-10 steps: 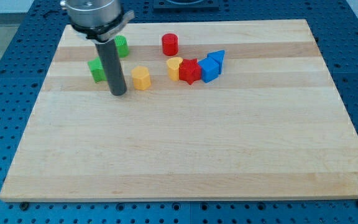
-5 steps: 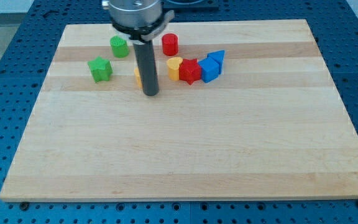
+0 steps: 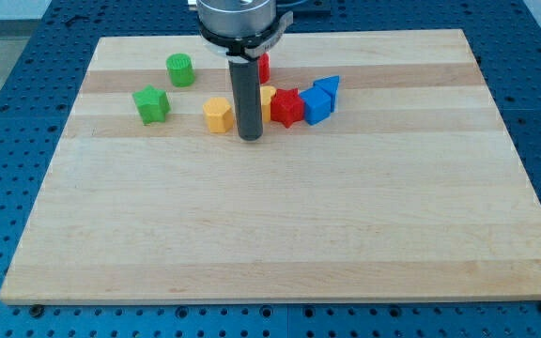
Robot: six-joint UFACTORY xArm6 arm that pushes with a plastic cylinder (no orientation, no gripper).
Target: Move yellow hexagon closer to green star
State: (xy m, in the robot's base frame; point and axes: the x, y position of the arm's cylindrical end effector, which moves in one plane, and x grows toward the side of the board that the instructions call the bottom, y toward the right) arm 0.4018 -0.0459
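Observation:
The yellow hexagon (image 3: 217, 115) sits on the wooden board (image 3: 280, 225) near the view's top, left of centre. The green star (image 3: 150, 103) lies to its left, a block's width or so apart. My tip (image 3: 251, 137) touches the board just right of the yellow hexagon and slightly below it, with a small gap between them. The rod hides part of a yellow heart (image 3: 267, 99) and a red cylinder (image 3: 263, 66) behind it.
A green cylinder (image 3: 179, 69) stands above the green star. Right of my rod, a red star (image 3: 287, 107), a blue cube (image 3: 316, 106) and a blue triangle (image 3: 328, 88) cluster together.
My tip has moved to the view's right, from left of the yellow hexagon, past its lower side, to its right side. The yellow hexagon has shifted slightly right and up in the view; the other blocks have not visibly moved.

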